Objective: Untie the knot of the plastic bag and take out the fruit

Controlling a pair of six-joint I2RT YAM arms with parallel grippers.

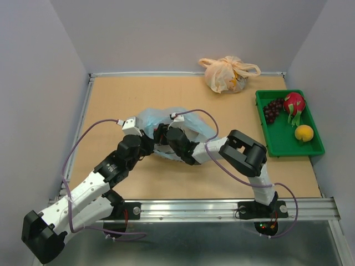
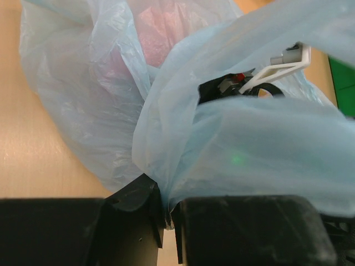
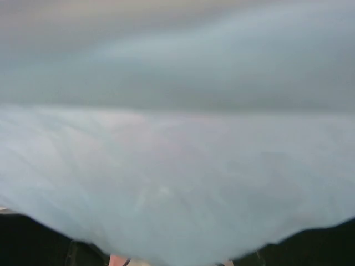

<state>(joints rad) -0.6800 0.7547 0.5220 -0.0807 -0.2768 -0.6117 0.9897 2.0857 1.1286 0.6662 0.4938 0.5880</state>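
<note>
The light blue plastic bag [image 1: 177, 119] lies crumpled at mid-table, with both arms at it. My left gripper [image 2: 166, 213] is shut on a fold of the bag's thin film [image 2: 166, 166] at its near left side. My right gripper [image 1: 166, 136] reaches into the bag from the right. In the right wrist view the blue film [image 3: 177, 166] covers nearly everything. Its dark fingers [image 3: 33, 244] stand apart at the bottom corners. A pinkish shape [image 2: 161, 33] shows through the film. No knot shows. Grapes [image 1: 272, 109], a dragon fruit [image 1: 294, 103] and a yellow-orange fruit [image 1: 304, 133] lie in the green tray [image 1: 288, 147].
A peach-orange tied bag [image 1: 227, 73] sits at the back of the table. The green tray stands at the right edge. Grey walls close off the left, back and right. Arm cables loop over the bag.
</note>
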